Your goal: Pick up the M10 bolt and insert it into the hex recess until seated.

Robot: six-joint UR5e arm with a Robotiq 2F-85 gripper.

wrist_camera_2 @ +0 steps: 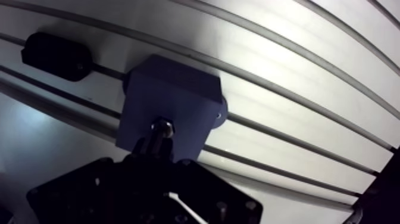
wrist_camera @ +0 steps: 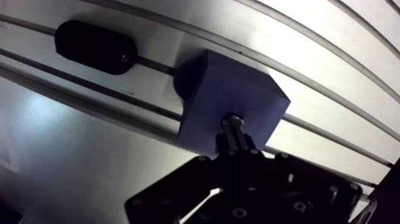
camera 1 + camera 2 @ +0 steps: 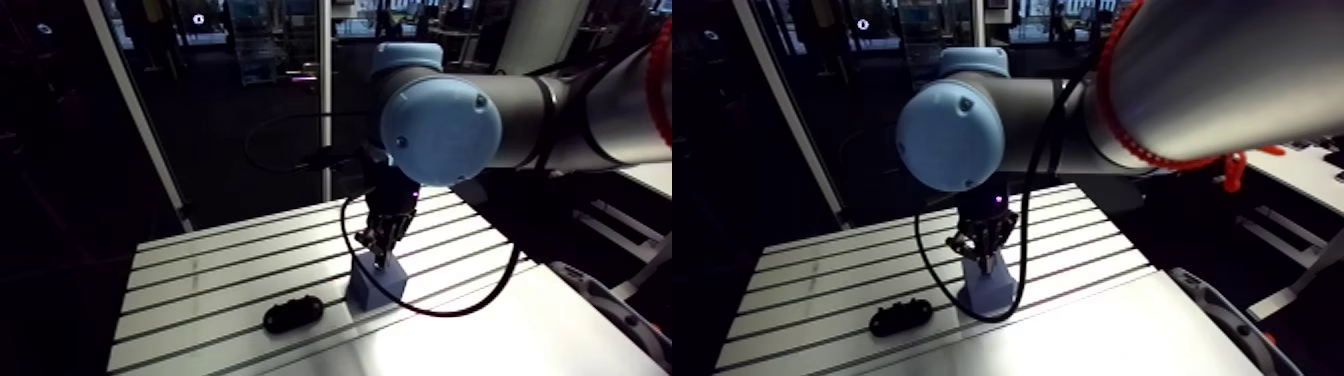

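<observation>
M10 bolt [image 2: 233, 123] sits pinched in the gripper [image 2: 236, 143], its lower end at the top face of the blue block [image 2: 238, 89], roughly mid-face. Fingers look closed on the bolt's upper part, and they are dark, so the contact is hard to read. The hex recess isn't visible, being hidden under the bolt end, so I can't tell how deep the bolt sits. The block stands on the slotted table [image 2: 333, 71], with a black oblong piece [image 2: 95, 46] lying beside it, apart from it.

Handling, as a judgement: a steel bolt is rigid, dense for its size and not fragile. Threads and smooth metal can slip or twist in flat pads. Best hold is across the shank, axis straight along the fingers, leaving the hex end free to align with the recess.
</observation>
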